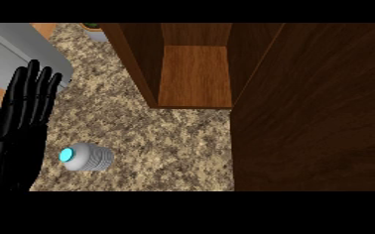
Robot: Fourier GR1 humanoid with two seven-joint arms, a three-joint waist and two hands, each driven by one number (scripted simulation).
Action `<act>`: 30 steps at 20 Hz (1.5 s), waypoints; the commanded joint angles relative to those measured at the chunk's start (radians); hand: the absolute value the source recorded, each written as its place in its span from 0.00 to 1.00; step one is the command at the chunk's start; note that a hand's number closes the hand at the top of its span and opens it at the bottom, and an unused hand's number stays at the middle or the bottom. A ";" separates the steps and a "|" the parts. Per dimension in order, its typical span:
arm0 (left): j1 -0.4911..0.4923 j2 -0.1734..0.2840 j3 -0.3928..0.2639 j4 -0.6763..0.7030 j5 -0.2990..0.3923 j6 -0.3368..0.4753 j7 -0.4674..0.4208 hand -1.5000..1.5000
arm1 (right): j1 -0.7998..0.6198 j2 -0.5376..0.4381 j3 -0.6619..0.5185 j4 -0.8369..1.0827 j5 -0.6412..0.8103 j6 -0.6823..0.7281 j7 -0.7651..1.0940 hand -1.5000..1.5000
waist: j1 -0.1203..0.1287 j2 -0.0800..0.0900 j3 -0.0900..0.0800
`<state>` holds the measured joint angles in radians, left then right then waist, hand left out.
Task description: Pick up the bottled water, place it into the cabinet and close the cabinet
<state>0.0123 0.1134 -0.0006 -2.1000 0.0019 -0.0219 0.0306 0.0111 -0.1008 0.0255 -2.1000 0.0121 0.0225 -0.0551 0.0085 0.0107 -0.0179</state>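
The bottled water stands on the speckled stone counter, near the lower left of the view, and we look down on its turquoise cap and its ribbed pale body. The left hand is just beside it, at the left edge, with the fingers straight and apart, holding nothing; it seems only to rest there. The right hand is not in the view. The wooden cabinet is open, with its shelf free, and its dark door is swung out toward the right side. I judge that the bottle is stiff enough but light, and its smooth plastic can slip, so the best place to take it is around the ribbed middle, below the cap. Because it is narrow and upright, a push from the side could tip it.
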 commanded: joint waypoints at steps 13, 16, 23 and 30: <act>0.373 0.212 0.237 -0.018 0.658 -0.502 -0.004 0.00 | 0.320 0.027 0.123 -0.258 -0.176 0.061 0.264 0.00 | -0.002 -0.017 0.017; 0.415 0.248 0.324 -0.052 0.742 -0.534 0.035 0.00 | 0.356 -0.007 0.068 -0.371 -0.237 0.072 0.323 0.00 | -0.004 -0.015 0.018; 0.525 0.186 0.385 -0.061 0.717 -0.629 0.020 0.00 | 0.538 0.035 0.146 -0.412 -0.180 0.127 0.220 0.00 | -0.008 -0.015 0.018; 0.368 0.117 0.356 0.090 0.553 -0.594 0.002 0.00 | 0.610 -0.002 0.114 -0.454 -0.241 0.163 0.204 0.00 | -0.021 -0.012 0.018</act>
<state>0.4610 0.2685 0.3696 -2.0922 0.6382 -0.6316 0.0463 0.5741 -0.0782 0.1740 -2.4346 -0.1694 0.1718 0.1112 -0.0070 -0.0038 -0.0003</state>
